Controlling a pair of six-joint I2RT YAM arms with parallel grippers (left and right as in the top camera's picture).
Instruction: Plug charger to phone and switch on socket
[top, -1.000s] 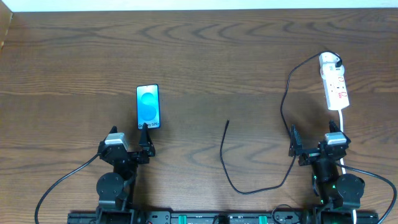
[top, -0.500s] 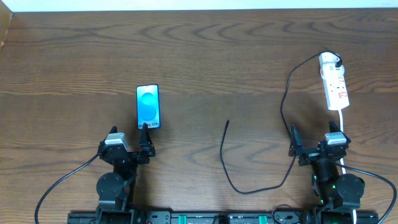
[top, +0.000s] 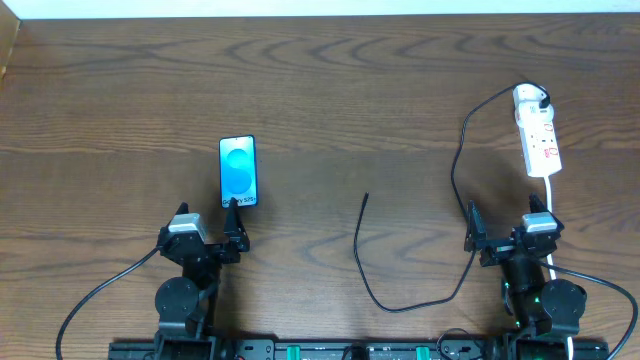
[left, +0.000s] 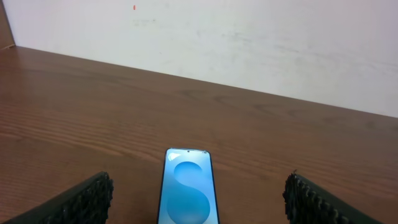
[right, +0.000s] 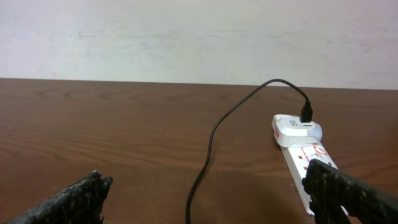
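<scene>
Spanning all three views, a brown wood-grain table (top: 320, 90) is seen, bounded at its far side by a pale wall (left: 249, 43). At the near edge two arms are mounted, well apart. The left gripper (top: 209, 213) is held low over the table with its fingers (left: 84, 200) spread wide apart, and nothing is gripped between them. The right gripper (top: 503, 215) is likewise held low with its fingers (right: 78, 198) set far apart and nothing between them. The socket (top: 540, 138) is laid lengthwise on the right side of the table, just beyond the right gripper, with red markings shown on its top face. A white adapter (top: 528, 97) is plugged into its far end, and a white lead (top: 551, 195) is run from its near end back toward the right arm. The phone (top: 238, 171) is laid flat and face up on the left side of the table, directly ahead of the left gripper, its blue screen lit and its near end found close to that gripper's inner finger; in the left wrist view it is framed between the two fingers, untouched. The charger (top: 357, 240) is led from the adapter in a black arc past the right gripper, looped along the near side of the table, and turned back up the middle. Its plug tip (top: 367, 197) is left lying free on the wood between phone and socket, well apart from both.
</scene>
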